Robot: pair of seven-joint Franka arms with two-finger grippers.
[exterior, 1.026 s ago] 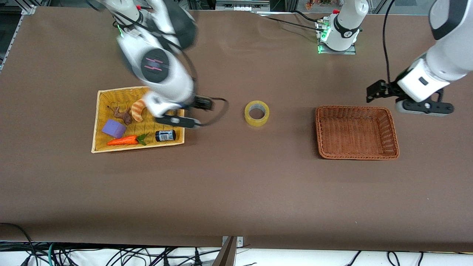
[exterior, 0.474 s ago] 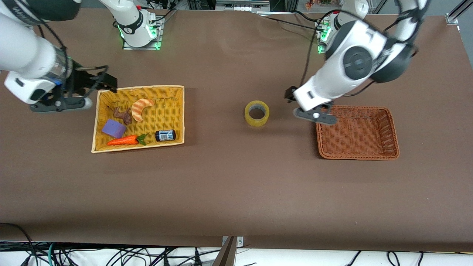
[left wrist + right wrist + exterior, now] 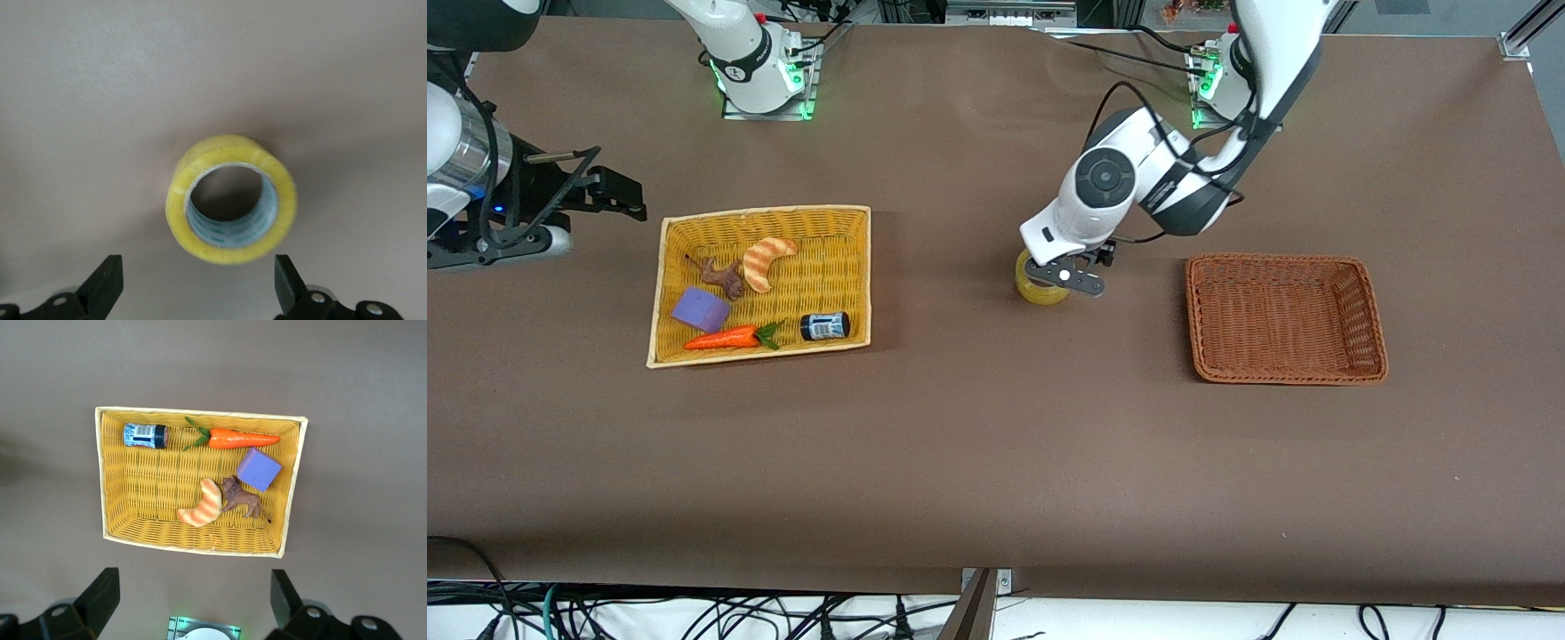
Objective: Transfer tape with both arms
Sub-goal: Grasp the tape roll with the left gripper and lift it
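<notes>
Front view, tape: tape point(image 3: 1040, 286) lies flat on the bare bench point(image 3: 996, 462), between the yellow basket point(image 3: 667, 293) and the brown basket point(image 3: 1369, 311), so either arm can reach it.
Front view, left hand: left hand point(image 3: 1064, 272) hangs directly over the roll, hiding most of it; I judge it is lining up for a pick.
Front view, right hand: right hand point(image 3: 609, 188) waits above the bench at the right arm's end, clear of the yellow basket, leaving the middle free.
Front view, yellow basket: holds a croissant point(image 3: 767, 260), a purple block point(image 3: 701, 308), a carrot point(image 3: 725, 338), a small brown animal figure point(image 3: 720, 276) and a black jar point(image 3: 824, 325).
Front view, brown basket: nothing seen in it; likely the roll's destination.

Left wrist view, tape: roll point(image 3: 231, 199) sits hole upward, centred ahead of the fingers point(image 3: 107, 287).
Left wrist view, left hand: spread wide, wider than the roll, holding nothing, apparently so it can straddle it.

Right wrist view, right hand: fingers point(image 3: 100, 597) spread wide and empty, looking down on the yellow basket point(image 3: 200, 411).
</notes>
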